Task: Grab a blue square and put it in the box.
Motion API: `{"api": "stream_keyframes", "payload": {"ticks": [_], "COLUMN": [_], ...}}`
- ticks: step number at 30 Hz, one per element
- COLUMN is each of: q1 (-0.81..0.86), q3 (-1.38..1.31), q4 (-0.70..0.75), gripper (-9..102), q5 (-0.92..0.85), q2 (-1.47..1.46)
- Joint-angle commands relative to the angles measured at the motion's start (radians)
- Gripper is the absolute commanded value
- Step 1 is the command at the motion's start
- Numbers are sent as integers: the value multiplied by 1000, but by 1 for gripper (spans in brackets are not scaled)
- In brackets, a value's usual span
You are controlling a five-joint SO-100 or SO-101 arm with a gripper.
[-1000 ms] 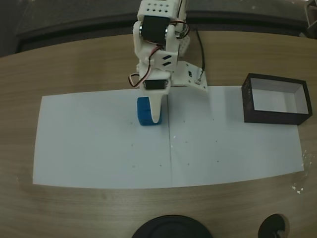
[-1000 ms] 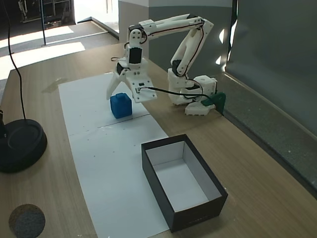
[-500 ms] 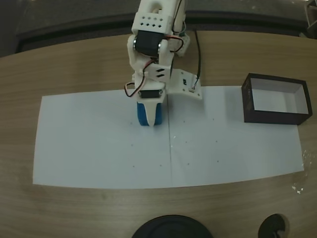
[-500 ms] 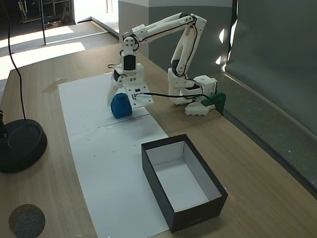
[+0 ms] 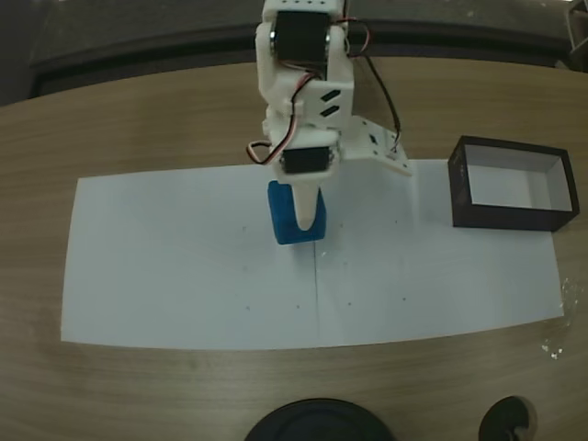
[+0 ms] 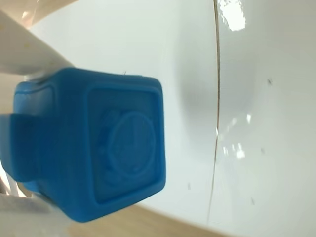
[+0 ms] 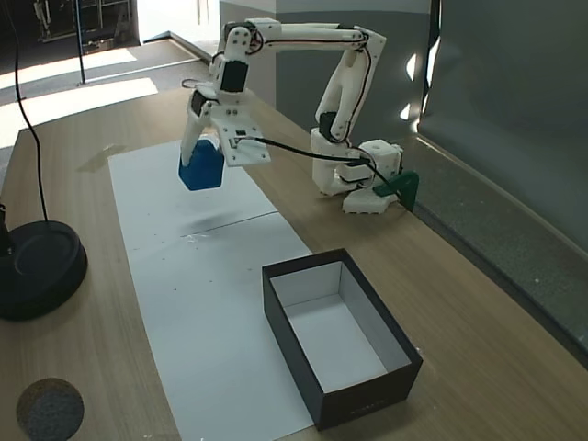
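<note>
Hanging clamped in the gripper (image 7: pixel 204 152), blue square (image 7: pixel 201 169) above paper (image 7: pixel 202 303).

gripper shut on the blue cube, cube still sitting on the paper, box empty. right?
One thing is off: the blue cube is not sitting on the paper. A fixed view shows it lifted clear, with its shadow on the sheet below. The gripper is shut on it, and the box is empty.

a wooden table (image 5: pixel 138 119) carries white paper (image 5: pixel 165 266), the box (image 5: pixel 510 184) and the arm's base (image 7: pixel 354 179).
</note>
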Motion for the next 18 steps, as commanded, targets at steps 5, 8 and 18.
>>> {"api": "stream_keyframes", "payload": {"ticks": [5,8,18], "q1": [-511,-660,-936], "q3": [-436,-428,-426], "q4": [204,204,66], "gripper": [14,14,14], "q5": [12,14,12], "q2": [160,152,-98]}}
